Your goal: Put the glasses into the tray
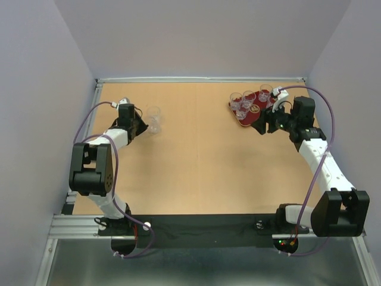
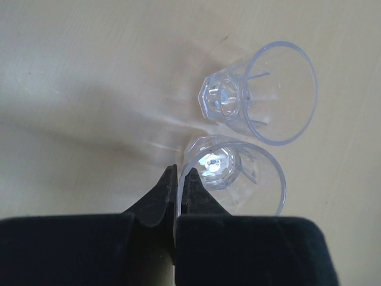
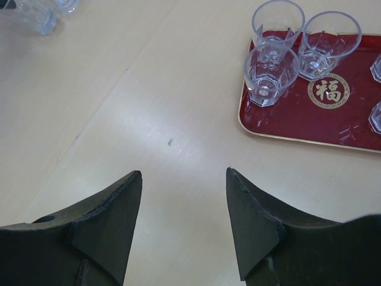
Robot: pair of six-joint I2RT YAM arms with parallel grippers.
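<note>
Tan desk (image 1: 202,155) between lilac walls. Left claw (image 2: 180,185) is pinched shut on the rim wall of one glass (image 2: 232,173), whose mouth faces up. A second glass (image 2: 262,95) sits just beyond, pointing likewise. Right claw (image 3: 184,202) gapes wide and empty over the desk. Ahead and right of it, the red tray (image 3: 286,125) carries five upright glasses (image 3: 271,71), two cut off by the frame.

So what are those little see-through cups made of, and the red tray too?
The glasses look like clear plastic or real glass, and I can't tell which: they are see-through and shiny, with thin walls and faceted bases. The tray looks like glossy dark-red plastic or lacquer: it mirrors the light, and it has a thin gold edge and a gold emblem.
</note>
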